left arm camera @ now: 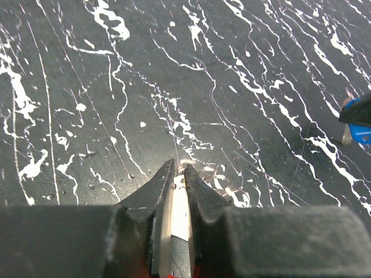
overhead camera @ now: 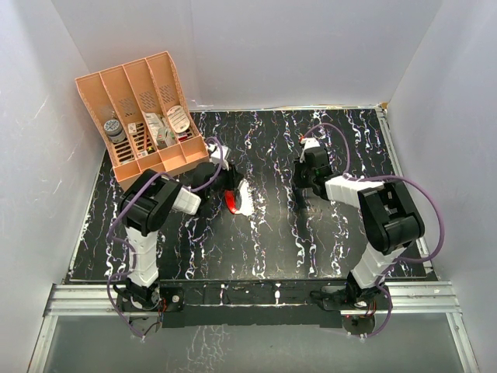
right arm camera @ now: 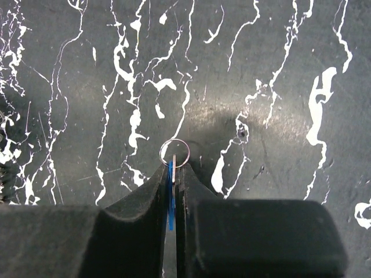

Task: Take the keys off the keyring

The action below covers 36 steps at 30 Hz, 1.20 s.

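Note:
My left gripper (overhead camera: 233, 193) is shut on the red-and-white fob of the keyring (overhead camera: 238, 203), left of the table's centre. In the left wrist view its jaws (left arm camera: 178, 168) clamp the white fob (left arm camera: 179, 208) edge-on, and thin silvery wire loops (left arm camera: 217, 182) lie at the tips. My right gripper (overhead camera: 299, 196) is apart from it, to the right. In the right wrist view it (right arm camera: 175, 166) is shut on a blue-headed key (right arm camera: 170, 194), with a small silvery ring (right arm camera: 174, 139) standing out past the tips. The blue key (left arm camera: 362, 136) also shows at the right edge of the left wrist view.
A peach slotted organiser (overhead camera: 144, 116) holding small items stands at the back left, close behind my left arm. The black marbled mat (overhead camera: 264, 249) covers the table, with white walls on three sides.

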{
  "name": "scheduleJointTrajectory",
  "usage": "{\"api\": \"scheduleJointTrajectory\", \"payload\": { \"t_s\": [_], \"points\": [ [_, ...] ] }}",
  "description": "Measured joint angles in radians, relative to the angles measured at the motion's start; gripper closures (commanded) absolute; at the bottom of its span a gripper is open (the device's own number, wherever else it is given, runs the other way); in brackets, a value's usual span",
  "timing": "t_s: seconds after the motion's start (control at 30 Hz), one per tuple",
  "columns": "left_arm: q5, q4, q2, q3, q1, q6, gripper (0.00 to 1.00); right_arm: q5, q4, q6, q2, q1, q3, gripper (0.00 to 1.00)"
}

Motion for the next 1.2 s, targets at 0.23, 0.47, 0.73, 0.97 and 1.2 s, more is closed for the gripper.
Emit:
{"api": "scheduleJointTrajectory", "payload": {
  "t_s": [0.23, 0.47, 0.73, 0.97, 1.2],
  "points": [
    [0.039, -0.027, 0.013, 0.030, 0.017, -0.002, 0.53, 0.000, 0.008, 0.000, 0.031, 0.000, 0.022, 0.60],
    [0.054, -0.042, -0.051, 0.013, 0.017, 0.005, 0.01, -0.032, 0.009, -0.002, 0.031, 0.000, 0.022, 0.57],
    [0.029, -0.180, -0.274, 0.005, 0.017, 0.032, 0.01, -0.096, 0.045, -0.014, -0.067, 0.000, -0.028, 0.55],
    [-0.062, -0.401, -0.417, 0.013, 0.017, 0.093, 0.01, -0.065, 0.147, -0.018, -0.294, 0.000, -0.132, 0.53],
    [-0.194, -0.525, -0.621, -0.051, 0.017, 0.140, 0.01, 0.112, 0.245, -0.020, -0.534, 0.000, -0.255, 0.48]
  ]
}}
